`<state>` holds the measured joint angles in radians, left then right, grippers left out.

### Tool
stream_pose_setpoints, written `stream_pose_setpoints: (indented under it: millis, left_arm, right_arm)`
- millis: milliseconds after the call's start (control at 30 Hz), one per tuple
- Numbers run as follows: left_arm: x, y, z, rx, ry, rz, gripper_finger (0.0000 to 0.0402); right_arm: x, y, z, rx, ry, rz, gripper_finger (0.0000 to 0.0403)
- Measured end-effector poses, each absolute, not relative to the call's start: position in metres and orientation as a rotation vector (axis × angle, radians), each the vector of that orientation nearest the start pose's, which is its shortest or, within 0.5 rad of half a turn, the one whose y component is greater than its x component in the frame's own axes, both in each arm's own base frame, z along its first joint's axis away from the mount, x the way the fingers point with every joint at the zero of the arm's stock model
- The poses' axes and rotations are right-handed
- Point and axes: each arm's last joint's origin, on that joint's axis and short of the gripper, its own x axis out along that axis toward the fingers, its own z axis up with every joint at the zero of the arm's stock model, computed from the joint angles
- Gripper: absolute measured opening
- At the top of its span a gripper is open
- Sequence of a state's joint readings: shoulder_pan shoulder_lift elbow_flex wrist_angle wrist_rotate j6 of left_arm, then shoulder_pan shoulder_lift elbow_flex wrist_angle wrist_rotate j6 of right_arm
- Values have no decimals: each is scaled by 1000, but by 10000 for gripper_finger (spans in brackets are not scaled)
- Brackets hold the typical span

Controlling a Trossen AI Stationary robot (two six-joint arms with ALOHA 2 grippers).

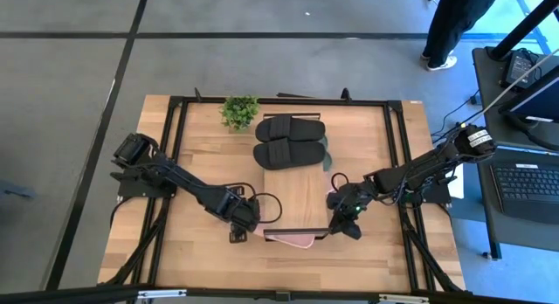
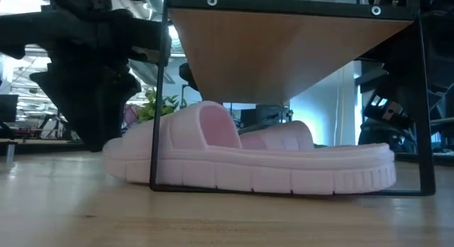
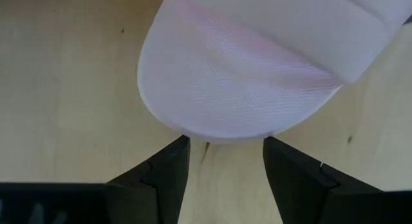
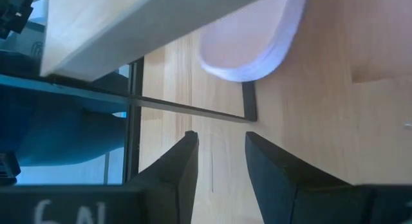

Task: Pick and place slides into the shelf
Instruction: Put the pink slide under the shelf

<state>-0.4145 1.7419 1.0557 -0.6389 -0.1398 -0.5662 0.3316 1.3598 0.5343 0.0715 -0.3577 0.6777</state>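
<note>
The shelf (image 1: pixel 297 195) stands mid-table, a light plank on a dark frame. A black pair (image 1: pixel 289 140) lies on its far end, and a dark green slide (image 1: pixel 326 154) peeks out beside them. Two pale pink slides (image 2: pixel 248 165) rest sole-down on the tabletop under the plank; one (image 1: pixel 293 241) pokes out past the near edge. My left gripper (image 1: pixel 244 225), open, stands at that slide's rounded end (image 3: pixel 238 69). My right gripper (image 1: pixel 346 222), open, hovers at the shelf's near right corner, apart from the pink slide (image 4: pixel 251 50). My left gripper (image 3: pixel 225 145) has its open fingertips (image 3: pixel 182 144) right at the rim of the pink slide's rounded end (image 3: pixel 222 135), one on either side of its middle, pointing steeply down at the tabletop. I cannot tell whether they touch it. The slide lies flat on the table.
A small potted plant (image 1: pixel 238 112) stands by the shelf's far left corner. The shelf's thin dark frame bar (image 4: pixel 193 108) runs along the tabletop before my right gripper. A person (image 1: pixel 450 29) stands beyond the table's far right; a laptop (image 1: pixel 527 180) sits to the right.
</note>
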Motion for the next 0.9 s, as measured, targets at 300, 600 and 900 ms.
stream_pose_setpoints:
  millis: [300,600,900]
  left_arm:
    - [292,-124,162,-161,1266,149,189]
    - [301,-128,165,-220,1175,131,189]
    - [276,-132,168,-218,1369,159,189]
  right_arm:
    - [228,88,157,617,941,329,130]
    - [231,89,160,622,902,345,130]
    - [231,89,160,662,910,328,130]
